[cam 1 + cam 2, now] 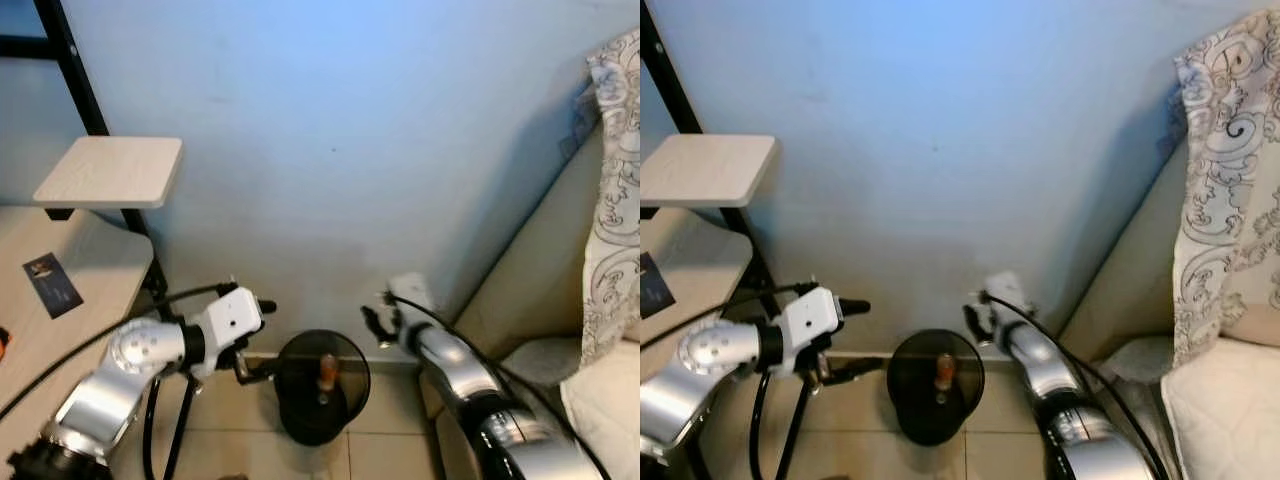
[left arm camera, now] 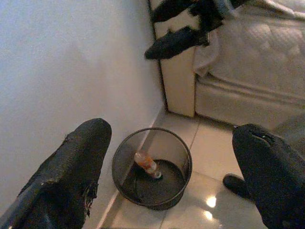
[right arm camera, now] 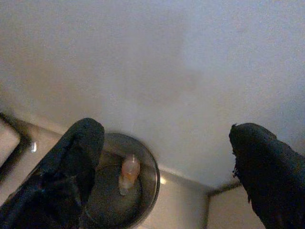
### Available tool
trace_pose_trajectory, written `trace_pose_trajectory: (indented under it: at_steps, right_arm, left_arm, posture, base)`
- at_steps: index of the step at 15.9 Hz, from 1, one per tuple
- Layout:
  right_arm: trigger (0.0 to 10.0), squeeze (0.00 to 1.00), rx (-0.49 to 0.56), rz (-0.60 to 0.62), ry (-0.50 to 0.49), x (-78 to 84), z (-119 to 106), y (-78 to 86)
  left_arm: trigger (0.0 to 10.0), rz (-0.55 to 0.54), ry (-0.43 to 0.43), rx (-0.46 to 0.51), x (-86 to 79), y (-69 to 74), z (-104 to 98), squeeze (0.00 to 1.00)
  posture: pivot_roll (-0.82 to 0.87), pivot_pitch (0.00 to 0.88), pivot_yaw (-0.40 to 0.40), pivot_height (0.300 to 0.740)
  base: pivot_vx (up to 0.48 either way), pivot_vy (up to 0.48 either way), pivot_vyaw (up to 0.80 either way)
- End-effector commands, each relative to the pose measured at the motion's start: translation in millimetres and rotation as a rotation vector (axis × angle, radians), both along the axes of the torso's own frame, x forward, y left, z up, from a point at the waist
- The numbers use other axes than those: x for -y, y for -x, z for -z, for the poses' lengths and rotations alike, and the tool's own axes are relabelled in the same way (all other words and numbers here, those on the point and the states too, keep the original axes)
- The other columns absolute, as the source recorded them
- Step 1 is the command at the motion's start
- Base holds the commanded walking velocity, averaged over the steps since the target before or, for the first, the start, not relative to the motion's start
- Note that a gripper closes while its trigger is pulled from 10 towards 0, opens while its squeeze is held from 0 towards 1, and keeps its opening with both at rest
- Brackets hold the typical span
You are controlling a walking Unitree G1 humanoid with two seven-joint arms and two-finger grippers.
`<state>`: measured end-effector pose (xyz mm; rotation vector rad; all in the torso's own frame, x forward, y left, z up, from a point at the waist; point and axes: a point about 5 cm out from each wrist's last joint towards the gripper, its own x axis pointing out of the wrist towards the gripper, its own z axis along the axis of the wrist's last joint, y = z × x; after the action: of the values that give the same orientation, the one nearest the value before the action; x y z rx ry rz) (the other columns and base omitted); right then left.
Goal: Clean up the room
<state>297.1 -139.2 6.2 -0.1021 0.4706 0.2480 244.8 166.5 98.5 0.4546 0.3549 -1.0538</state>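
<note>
**Both jaws open, empty, over the bin**

Jaws on both grippers spread wide, nothing held. Left gripper (image 1: 252, 340) sits just left of the bin rim, fingers (image 2: 71, 171) framing the bin in its wrist view. Right gripper (image 1: 378, 322) hangs just right of the rim, close to the wall, fingers (image 3: 71, 162) well apart.

Bin (image 1: 322, 385): black mesh, round, on the tiled floor (image 1: 390, 455), back edge against the wall (image 1: 350, 150). Bottle (image 1: 327, 370) is inside it, leaning, orange label, bottom end on the bin floor. It lies between and below the two grippers, touching neither.

Room to move:
- Left: desk (image 1: 70, 250) edge and black shelf frame (image 1: 75, 70) near the left arm; small shelf board (image 1: 110, 170) above. Black cables loop under that arm.
- Right: bed base (image 1: 530, 290) runs up to the wall, mattress (image 1: 600, 400) and patterned cloth (image 1: 615, 200) over it. The right arm is close alongside the bed base.
- Ahead: bare wall, just past both grippers.
- Open floor is a narrow strip between desk and bed.
</note>
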Motion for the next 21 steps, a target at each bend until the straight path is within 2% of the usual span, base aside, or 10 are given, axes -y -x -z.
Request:
trace_pose_trajectory:
  at_steps: [1, 3, 5, 6, 8, 11, 12, 15, 17, 21]
  right_arm:
    - [10.0, 1.0, 0.051, 0.068, -0.034, 14.7, -9, -1.3]
    - [10.0, 1.0, 0.099, 0.111, -0.056, 22.7, -14, 5.5]
    - [10.0, 1.0, 0.229, 0.272, -0.069, 37.4, -34, 16.7]
    - [10.0, 1.0, 0.241, 0.34, -0.087, 41.7, -39, 22.2]
    - [10.0, 1.0, 0.241, 0.457, -0.095, 48.8, -43, 29.0]
    - [10.0, 1.0, 0.269, 0.534, -0.08, 51.4, -54, 29.5]
    - [10.0, 1.0, 0.255, 0.551, -0.076, 51.8, -56, 31.1]
    - [10.0, 1.0, 0.254, 0.553, -0.062, 52.2, -58, 29.9]
    - [10.0, 1.0, 0.269, 0.638, -0.051, 61.1, -59, 30.5]
    - [10.0, 1.0, 0.292, 0.558, -0.011, 42.9, -60, 30.4]
  left_arm:
    - [10.0, -0.046, 0.045, 0.016, -0.2, -1.2, -6, 0.0]
    - [10.0, -0.121, 0.109, 0.032, 0.5, -2.2, -9, 0.0]
    - [10.0, -0.378, 0.198, 0.075, -8.5, -7.4, -9, 0.0]
    - [10.0, -0.484, 0.142, 0.062, -16.8, -6.2, -1, 0.0]
    - [10.0, -0.59, 0.032, 0.038, -25.2, 1.2, 16, 0.0]
    - [10.0, -0.643, 0.027, 0.036, -18.3, 3.8, 20, 0.0]
    - [10.0, -0.69, 0.02, 0.046, -17.5, 2.0, 20, 0.0]
    - [10.0, -0.692, -0.008, 0.069, -13.7, -5.1, 21, 0.0]
    - [10.0, -0.696, -0.015, 0.109, -8.6, -12.1, 15, 0.0]
    - [10.0, -0.723, 0.006, 0.131, -13.3, -16.6, 8, 0.0]
  posture:
    - [0.06, 0.0, -0.068, 0.74]
    - [0.03, 0.0, -0.046, 0.74]
    - [0.01, 0.0, -0.018, 0.74]
    - [0.01, 0.0, -0.015, 0.74]
    - [-0.01, 0.0, -0.005, 0.74]
    - [-0.02, 0.0, -0.017, 0.74]
    - [-0.02, 0.0, -0.021, 0.74]
    - [-0.02, 0.0, -0.012, 0.74]
    - [0.01, 0.0, -0.017, 0.74]
    - [0.02, 0.0, -0.021, 0.74]
  base:
    - [0.0, 0.0, 0.0]
    - [0.0, 0.0, -0.22]
    - [0.0, 0.0, -0.8]
    - [0.0, 0.0, -0.8]
    - [0.0, 0.0, -0.8]
    - [0.0, 0.0, -0.8]
    - [0.0, 0.0, -0.8]
    - [0.0, 0.0, -0.8]
    - [0.0, 0.0, -0.8]
    - [0.0, 0.0, -0.8]
